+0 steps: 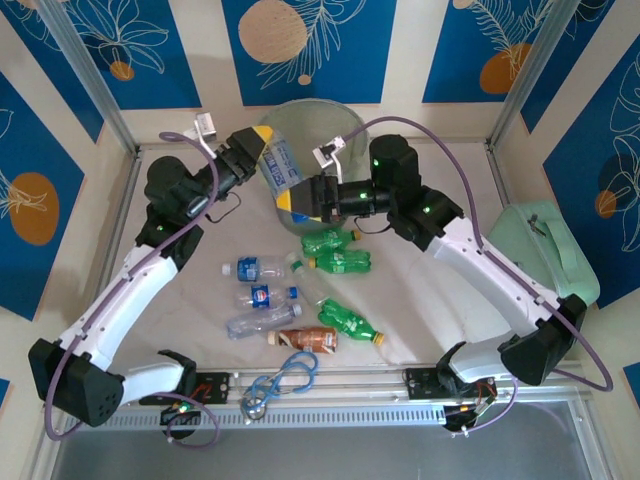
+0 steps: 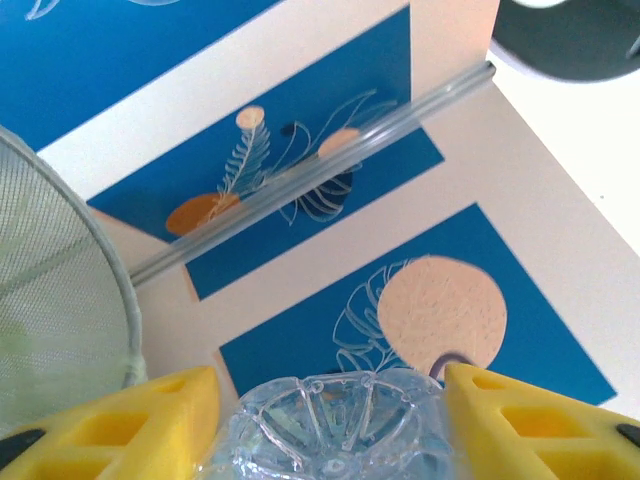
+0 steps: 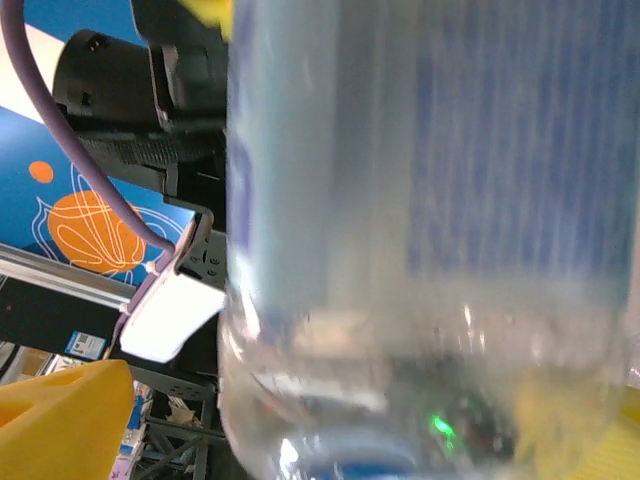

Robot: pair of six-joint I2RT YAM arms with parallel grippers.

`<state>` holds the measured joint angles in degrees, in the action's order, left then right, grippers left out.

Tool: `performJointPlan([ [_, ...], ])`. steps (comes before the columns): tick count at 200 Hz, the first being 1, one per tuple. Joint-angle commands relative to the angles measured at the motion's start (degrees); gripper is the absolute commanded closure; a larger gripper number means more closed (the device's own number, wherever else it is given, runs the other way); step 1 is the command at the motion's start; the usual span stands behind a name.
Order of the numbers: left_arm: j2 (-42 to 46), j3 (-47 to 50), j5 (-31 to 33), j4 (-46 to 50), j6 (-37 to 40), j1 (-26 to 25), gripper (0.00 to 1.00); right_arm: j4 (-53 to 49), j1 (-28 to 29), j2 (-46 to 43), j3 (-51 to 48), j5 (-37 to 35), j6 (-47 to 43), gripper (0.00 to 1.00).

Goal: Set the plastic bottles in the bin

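Over the bin's (image 1: pixel 340 125) near rim, a clear blue-labelled bottle (image 1: pixel 281 165) is clamped near its base by the left gripper (image 1: pixel 265 145). A hand-over seems to be under way, since the right gripper (image 1: pixel 297 198) is spread wide at the other end and nothing is held by it. Next, the bottle must be carried above the opening and released. The bin's floor is hidden, and the bottle is blurred at the right wrist. More bottles (image 1: pixel 262 297) are left lying on the table.

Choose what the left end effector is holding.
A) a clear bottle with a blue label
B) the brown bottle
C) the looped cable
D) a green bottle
A: the yellow fingers of the left end effector sit on both sides of a clear bottle with a blue label.
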<state>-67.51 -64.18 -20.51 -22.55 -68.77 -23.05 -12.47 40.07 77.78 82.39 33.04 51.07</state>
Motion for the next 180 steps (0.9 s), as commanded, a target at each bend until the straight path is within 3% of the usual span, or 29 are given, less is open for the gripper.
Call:
performJointPlan([
  [1, 2.00, 1.76, 5.47, -3.73, -2.36, 0.85, 0.47, 1.33, 0.61, -2.33, -1.88, -1.70, 0.09, 0.05],
  [27, 2.64, 2.81, 6.71, -4.24, -2.92, 1.41, 0.47, 0.70, 1.05, -3.01, -2.35, -2.58, -0.57, 0.14],
  [56, 2.73, 3.58, 6.77, -5.05, -3.71, 1.73, 0.48, 0.05, 1.01, -3.41, -2.25, -2.95, -1.08, 0.33],
  [153, 1.85, 3.56, 5.09, -5.74, -4.25, 1.93, 0.48, -2.00, 0.60, -1.27, 0.99, -2.63, -1.77, 0.73],
  [164, 1.80, 3.46, 4.81, -5.46, -4.06, 2.04, 0.38, -2.41, 0.40, -1.18, 1.45, -2.89, -1.90, 0.75],
  [180, 2.13, 2.91, 5.18, -2.66, -2.90, 2.34, 0.09, -4.14, -0.14, -0.74, 2.65, -3.99, -2.31, 0.77],
])
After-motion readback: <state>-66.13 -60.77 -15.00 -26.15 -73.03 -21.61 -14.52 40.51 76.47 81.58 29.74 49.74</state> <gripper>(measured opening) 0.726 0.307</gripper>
